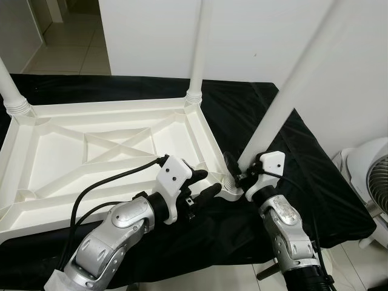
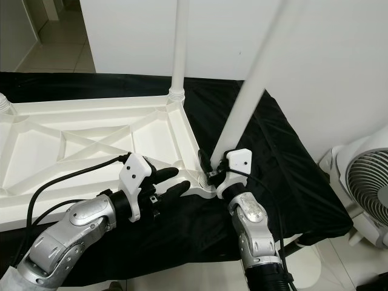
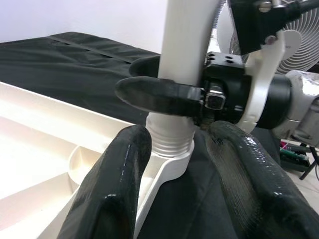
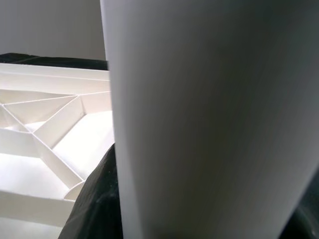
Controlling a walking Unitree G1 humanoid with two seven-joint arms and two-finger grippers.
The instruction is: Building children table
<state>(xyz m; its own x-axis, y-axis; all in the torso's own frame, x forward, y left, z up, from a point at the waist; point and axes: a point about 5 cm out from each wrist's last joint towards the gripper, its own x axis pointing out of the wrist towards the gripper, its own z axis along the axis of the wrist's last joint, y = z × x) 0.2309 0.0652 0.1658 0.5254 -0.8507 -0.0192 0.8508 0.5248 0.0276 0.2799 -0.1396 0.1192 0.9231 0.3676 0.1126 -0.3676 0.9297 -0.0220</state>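
We see a white plastic tabletop [image 1: 91, 145] lying upside down on a surface covered with black cloth [image 1: 303, 151], its ribbed underside facing up.

Two white legs already stand upright in its far corners: one at the far left [image 1: 9, 85], one at the far right [image 1: 199, 54].

A third leg [image 1: 291, 85] leans out to the right from the near right corner socket [image 1: 230, 189], tilted rather than upright. Its threaded lower end sits at the socket; we cannot tell how far it is seated.

Right hand [image 1: 239, 170]: fingers pinch this leg just above the threaded collar, one finger on each side. In the left wrist view, one black finger [image 3: 159, 94] wraps across the front of the leg. The right wrist view has the leg [image 4: 209, 119] pressed close to the lens, with the ribbed underside beyond.

Left hand [image 1: 203, 183]: fingers spread, holding nothing, lying over the near rim of the tabletop and aimed at the same socket. In its wrist view, the two fingertips [image 3: 119, 164] flank the collar without clearly touching it.

A white fan [image 1: 370, 182] stands on the tiled floor [image 1: 66, 42] to the right, apart from the cloth.
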